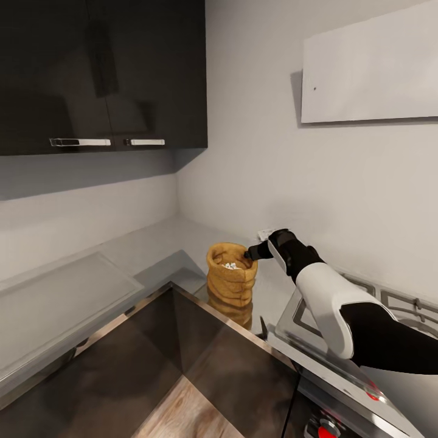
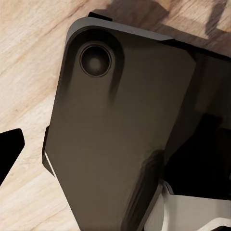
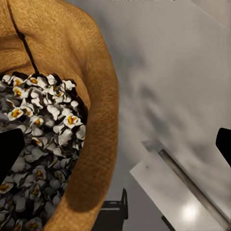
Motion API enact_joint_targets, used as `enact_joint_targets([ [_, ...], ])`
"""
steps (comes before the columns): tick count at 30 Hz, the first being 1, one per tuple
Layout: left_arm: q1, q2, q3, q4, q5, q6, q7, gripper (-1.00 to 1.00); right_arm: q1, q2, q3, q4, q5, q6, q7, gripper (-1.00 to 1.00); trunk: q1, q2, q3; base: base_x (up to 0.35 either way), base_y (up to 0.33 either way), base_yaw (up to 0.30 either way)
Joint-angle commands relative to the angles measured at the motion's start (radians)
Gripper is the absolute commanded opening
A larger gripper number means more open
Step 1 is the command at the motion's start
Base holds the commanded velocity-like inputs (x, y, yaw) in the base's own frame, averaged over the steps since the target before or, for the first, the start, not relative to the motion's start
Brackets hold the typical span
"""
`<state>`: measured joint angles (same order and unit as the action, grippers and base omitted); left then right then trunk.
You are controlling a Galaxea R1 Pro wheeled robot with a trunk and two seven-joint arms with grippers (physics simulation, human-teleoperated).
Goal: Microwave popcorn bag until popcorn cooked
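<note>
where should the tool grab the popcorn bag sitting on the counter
Grip the rolled rim of the popcorn bag on the side nearest the right tool, coming from above with one finger inside and one outside. The bag stands upright and open, and the rim is thick enough to pinch; squeezing the soft body might spill the popcorn.

The head camera looked down from above into a kitchen corner, over the countertop (image 1: pixel 152 255) and the right arm. The right wrist camera sat very close above the popcorn bag (image 3: pixel 91 120), which the head view (image 1: pixel 231 274) shared. The left wrist camera faced down at a wooden floor (image 2: pixel 29 53).
</note>
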<state>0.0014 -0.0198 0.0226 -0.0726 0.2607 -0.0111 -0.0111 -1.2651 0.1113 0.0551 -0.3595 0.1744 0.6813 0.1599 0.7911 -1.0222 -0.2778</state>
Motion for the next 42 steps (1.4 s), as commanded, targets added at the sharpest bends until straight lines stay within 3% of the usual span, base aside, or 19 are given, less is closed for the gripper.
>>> enact_joint_targets([
  [1,0.0,0.0,0.002,-0.001,0.005,-0.001,-0.001,1.0,0.0,0.0,0.003,-0.001,0.01,0.004,0.007,1.0,0.0,-0.001,-0.001,0.0,0.0,0.0],
  [27,0.0,0.0,0.002,-0.001,0.005,-0.001,-0.001,1.0,0.0,0.0,-0.001,0.137,0.008,-0.111,0.012,1.0,0.0,-0.001,-0.001,0.0,0.0,0.0],
  [32,0.0,0.0,0.002,-0.001,0.005,-0.001,-0.001,1.0,0.0,-0.003,0.0,0.152,-0.051,-0.142,0.01,1.0,0.0,-0.001,-0.001,0.0,0.0,0.0],
  [39,0.0,0.0,0.002,-0.001,0.005,-0.001,-0.001,1.0,0.0,-0.005,0.0,0.152,-0.059,-0.143,0.003,1.0,0.0,-0.001,-0.001,0.0,0.0,0.0],
  [40,0.0,0.0,0.002,-0.001,0.005,-0.001,-0.001,1.0,0.0,-0.006,0.0,0.152,-0.059,-0.142,0.003,-1.0,0.0,-0.001,-0.001,0.0,0.0,0.0],
  [42,0.0,0.0,0.002,-0.001,0.005,-0.001,-0.001,1.0,0.0,-0.006,0.0,0.152,-0.059,-0.139,0.002,-1.0,0.0,-0.001,-0.001,0.0,0.0,0.0],
])
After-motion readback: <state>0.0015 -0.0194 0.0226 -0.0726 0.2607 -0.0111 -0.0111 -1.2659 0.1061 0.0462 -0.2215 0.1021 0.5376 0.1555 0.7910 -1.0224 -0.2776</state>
